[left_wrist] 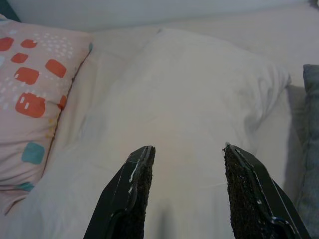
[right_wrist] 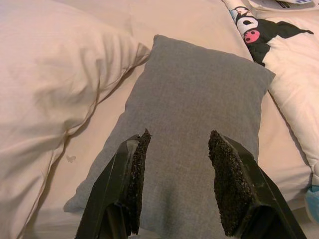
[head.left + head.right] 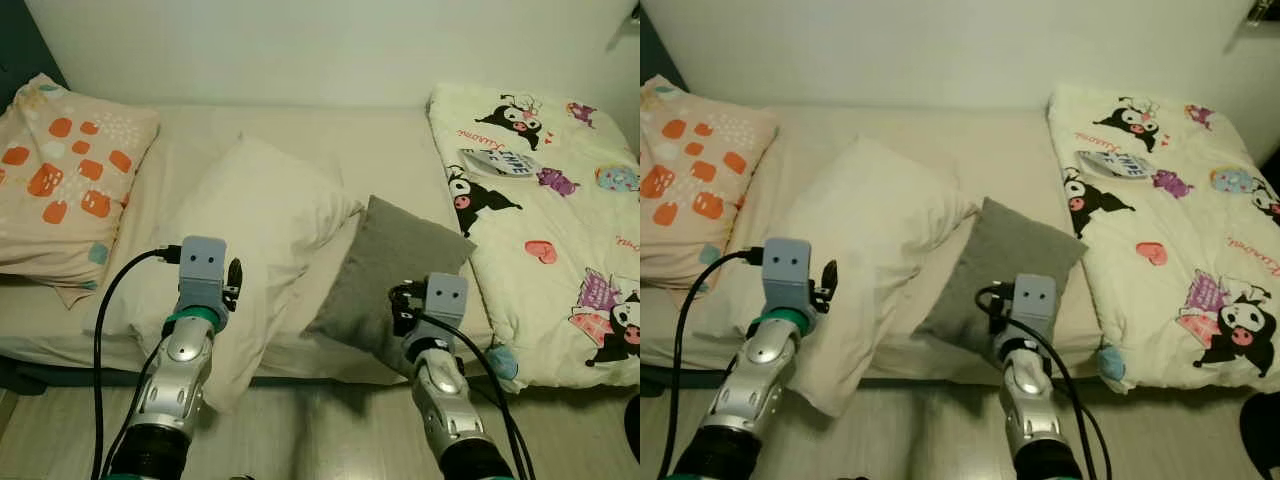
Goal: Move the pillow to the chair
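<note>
A big cream pillow (image 3: 255,235) lies on the bed, its near corner hanging over the bed's front edge. Right of it lies a small grey pillow (image 3: 395,265). My left gripper (image 1: 187,164) hovers open just above the cream pillow's near part, its black fingers (image 1: 137,172) apart. My right gripper (image 2: 175,149) is open over the grey pillow (image 2: 199,99), close to its near edge. In the eye views, each wrist's grey camera block (image 3: 203,265) hides part of the gripper.
A pillow with orange patches (image 3: 65,170) lies at the bed's left end. A cartoon-print duvet (image 3: 545,200) covers the right end. A white wall stands behind the bed. Pale wooden floor (image 3: 320,430) runs along the bed's front edge.
</note>
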